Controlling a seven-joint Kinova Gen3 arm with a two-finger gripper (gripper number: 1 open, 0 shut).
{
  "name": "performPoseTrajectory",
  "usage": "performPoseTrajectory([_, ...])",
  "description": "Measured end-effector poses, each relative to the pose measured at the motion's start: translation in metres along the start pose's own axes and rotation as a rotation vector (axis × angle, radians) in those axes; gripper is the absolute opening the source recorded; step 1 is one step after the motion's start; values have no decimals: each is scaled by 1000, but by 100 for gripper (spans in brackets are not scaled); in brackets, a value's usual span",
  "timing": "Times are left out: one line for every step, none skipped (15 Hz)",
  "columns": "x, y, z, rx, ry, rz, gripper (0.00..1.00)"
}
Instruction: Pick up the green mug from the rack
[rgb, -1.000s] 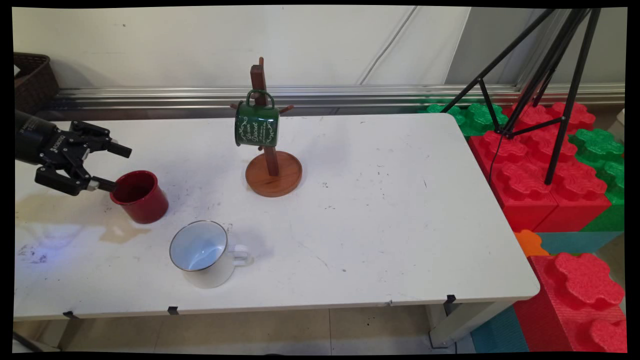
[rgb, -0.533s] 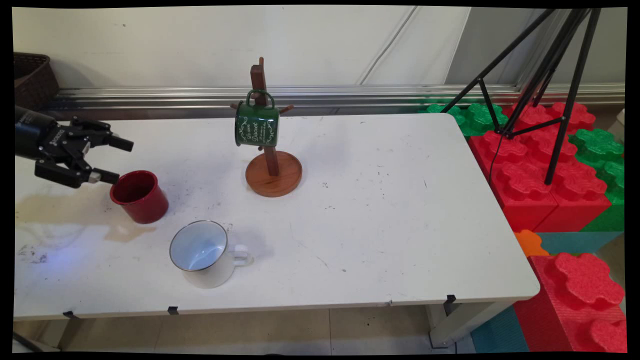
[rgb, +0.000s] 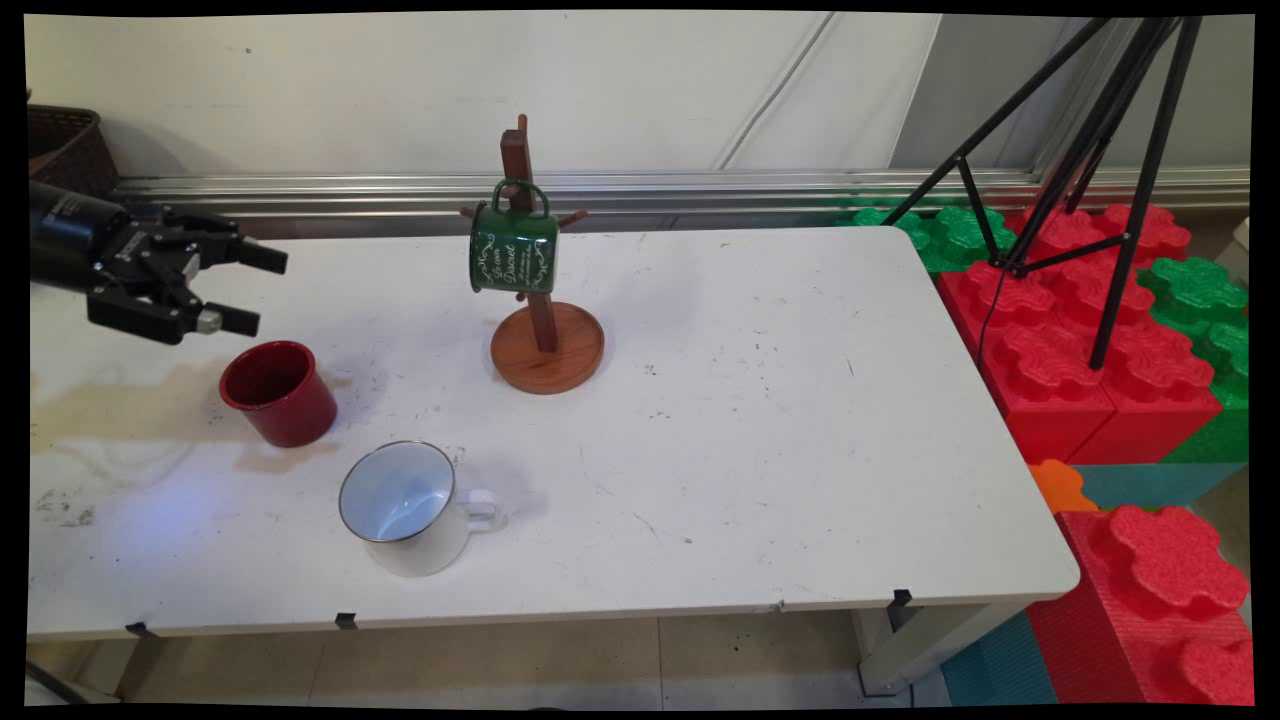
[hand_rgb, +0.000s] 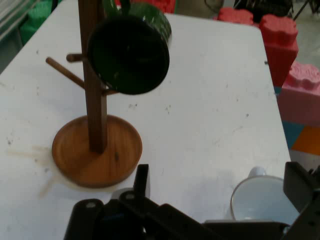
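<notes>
red mug (rgb: 278, 391) sits upright on the white table (rgb: 760, 450), left side, mouth open to the ceiling, no handle showing from this angle. gripper (rgb: 250, 290) hangs just above and a bit behind/left of it, not touching, w/ clear air between the lower finger and the rim. jaws are spread wide, nothing in them, and they point roughly sideways toward the wooden mug tree (rgb: 543, 330), not down at the mug.

so relative to the jaws the red mug lies below and slightly toward the near edge. hand view backs that up: it looks straight at the mug tree w/ the green mug (hand_rgb: 131, 52) hanging on a peg, the white mug (hand_rgb: 262, 200) is off at its lower right, and the red one isn't in it at all.
</notes>
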Motion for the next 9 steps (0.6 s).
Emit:
performPoseTrajectory([2,-1,3,-3,11,-1,100])
performPoseTrajectory([4,-2,6,-6,21,-3,100])
performPoseTrajectory([5,-2,9,-9,29,-4,100])
performPoseTrajectory([6,-3,13,-12,38,-4,100])
performPoseTrajectory([7,-3,16,-15,44,-5,100])
performPoseTrajectory([9,-4,20,-18,53,-6,100])
performPoseTrajectory([11,-5,23,-19,59,-7,100])
performPoseTrajectory([12,-5,27,-21,67,-7,100])
performPoseTrajectory([14,-6,31,-23,75,-8,100])
